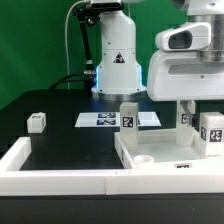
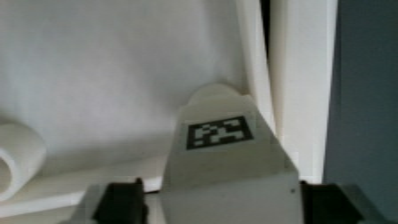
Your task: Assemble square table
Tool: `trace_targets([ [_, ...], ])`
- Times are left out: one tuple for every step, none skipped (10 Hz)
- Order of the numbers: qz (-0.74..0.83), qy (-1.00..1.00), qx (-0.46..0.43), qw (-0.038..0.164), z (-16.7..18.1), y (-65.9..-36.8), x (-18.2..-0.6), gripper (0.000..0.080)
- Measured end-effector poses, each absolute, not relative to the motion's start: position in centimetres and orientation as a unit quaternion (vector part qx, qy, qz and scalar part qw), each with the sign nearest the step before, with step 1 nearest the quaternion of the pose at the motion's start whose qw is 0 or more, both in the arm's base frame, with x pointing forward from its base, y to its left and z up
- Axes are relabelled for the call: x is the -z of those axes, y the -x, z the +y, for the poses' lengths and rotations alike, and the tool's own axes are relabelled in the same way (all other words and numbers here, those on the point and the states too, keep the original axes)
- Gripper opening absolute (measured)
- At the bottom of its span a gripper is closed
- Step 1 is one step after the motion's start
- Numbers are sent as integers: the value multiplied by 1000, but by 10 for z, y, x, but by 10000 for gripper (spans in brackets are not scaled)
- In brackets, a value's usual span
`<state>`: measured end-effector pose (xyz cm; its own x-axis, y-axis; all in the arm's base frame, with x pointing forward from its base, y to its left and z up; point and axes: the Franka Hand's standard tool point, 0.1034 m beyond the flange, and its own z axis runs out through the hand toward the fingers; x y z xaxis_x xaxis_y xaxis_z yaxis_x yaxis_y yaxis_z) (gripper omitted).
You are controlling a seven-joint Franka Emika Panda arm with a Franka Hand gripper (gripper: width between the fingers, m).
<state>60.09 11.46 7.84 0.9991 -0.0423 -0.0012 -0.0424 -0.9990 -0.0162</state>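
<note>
The short white plastic block leg (image 2: 228,168), marked with a black-and-white square tag, stands upright between the jaws of the gripper (image 2: 222,198). The jaws are drawn in about halfway, and in the wrist view the dark pads (image 2: 118,200) lie on either side of the leg. I can't judge whether they hold it, or how firmly.

The large white square plastic slab (image 1: 165,152) lies flat directly below the gripper.

To my eye the main risk is in turning the leg into the slab. If the pads catch the leg low or off-centre, it could tip or slide out as the arm rises and drop onto the slab. A second leg (image 1: 212,130) stands just beside the gripper, close enough that a sideways swing might knock it over.

Counting up:
- One slab.
- Four legs: the one between the jaws, its close neighbour, a third leg (image 1: 128,117) near the gripper on the other side, and a fourth leg (image 1: 37,122) well apart from it.
- One thin flat white marker board (image 1: 100,120), beyond the third leg.
- One long white rim wall (image 1: 60,178).
</note>
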Motion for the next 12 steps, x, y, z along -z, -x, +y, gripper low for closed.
trace_targets([
  [27,1000,-1,8,114,-601,-78,324],
  [35,999,-1,8,114,-601,-78,290],
  [36,999,-1,8,114,-601,-78,290],
  [42,999,-1,8,114,-601,-78,290],
  [81,997,-1,8,114,-601,-78,290],
  [113,994,-1,9,115,-601,-78,290],
  [181,983,2,9,117,-600,-77,290],
  [240,971,9,11,118,-601,-77,291],
  [295,955,22,16,118,-602,-77,291],
  [346,937,30,19,120,-603,-77,291],
  [390,920,36,19,122,-603,-77,291],
  [426,904,39,22,121,-603,-77,291],
])
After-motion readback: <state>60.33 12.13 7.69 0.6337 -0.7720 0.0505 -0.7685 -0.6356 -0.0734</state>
